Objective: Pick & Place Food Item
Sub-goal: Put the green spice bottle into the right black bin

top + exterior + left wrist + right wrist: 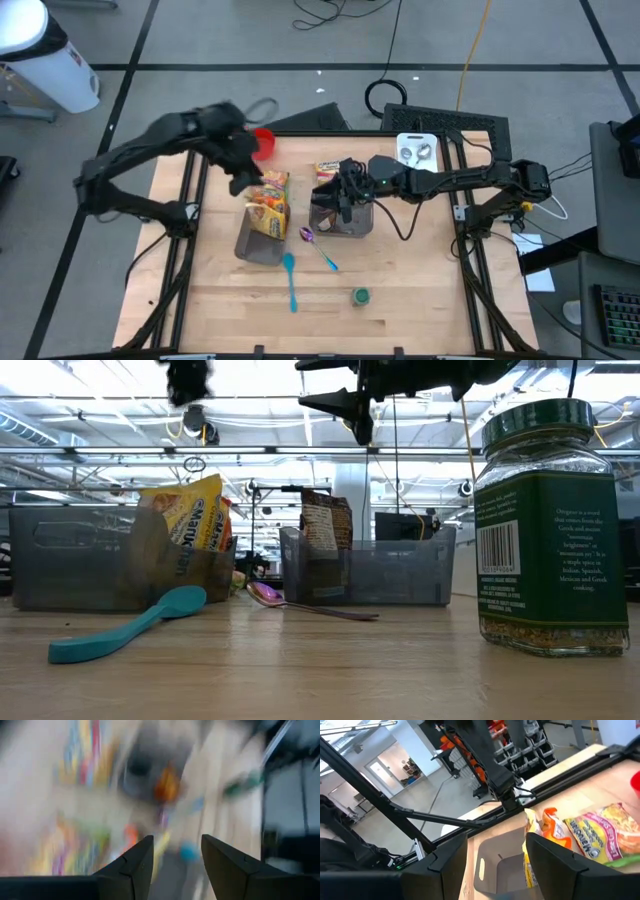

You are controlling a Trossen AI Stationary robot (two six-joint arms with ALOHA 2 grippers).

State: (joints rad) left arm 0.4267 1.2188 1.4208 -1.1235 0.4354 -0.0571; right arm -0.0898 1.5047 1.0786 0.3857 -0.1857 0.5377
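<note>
Above the right bin [343, 222], right gripper [347, 195] hovers empty, fingers parted; left gripper [243, 163], also parted, hangs by the noodle packet [268, 205] standing in the left bin [252, 247]. Next: descend, pinch packet.

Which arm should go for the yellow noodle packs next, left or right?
Left, probably. The left pincer hovers open just behind the yellow noodle packs standing in the left bin. The right pincer, also open, hangs over the right bin, farther off.
</note>
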